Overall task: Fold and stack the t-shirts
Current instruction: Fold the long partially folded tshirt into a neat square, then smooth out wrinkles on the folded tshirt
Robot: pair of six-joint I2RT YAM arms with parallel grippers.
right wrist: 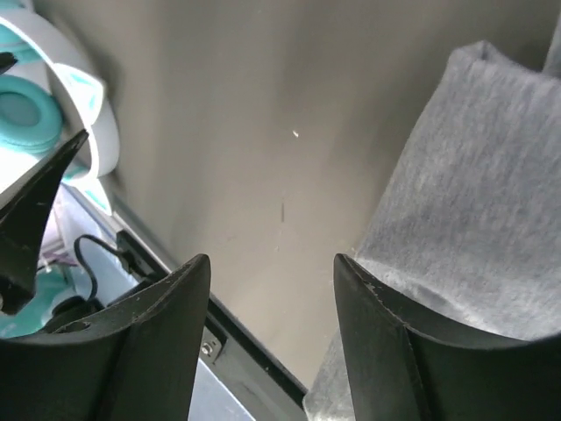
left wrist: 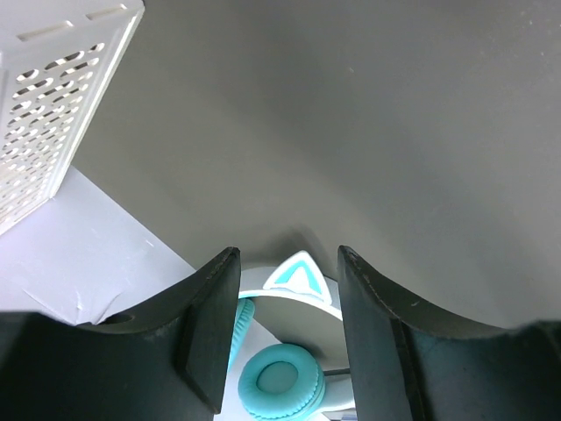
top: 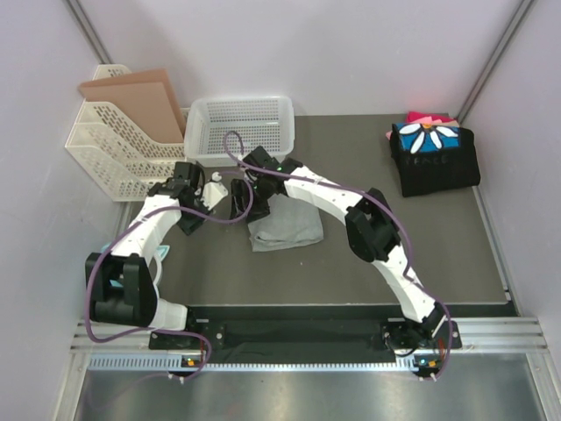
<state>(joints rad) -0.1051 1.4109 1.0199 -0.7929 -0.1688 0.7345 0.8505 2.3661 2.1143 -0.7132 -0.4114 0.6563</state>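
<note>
Tabletop [top: 456, 254], grey t-shirt [top: 289, 230] partly under arm [top: 317, 195]

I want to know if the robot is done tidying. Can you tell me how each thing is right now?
Grey shirt: folded, lying apart from the pile.
Shirt pile: folded and stacked, daisy shirt on top.
Basket: empty.
Rack: holding a brown folder.
Left gripper: open, holding nothing.
Right gripper: open, holding nothing, beside the grey shirt.
</note>
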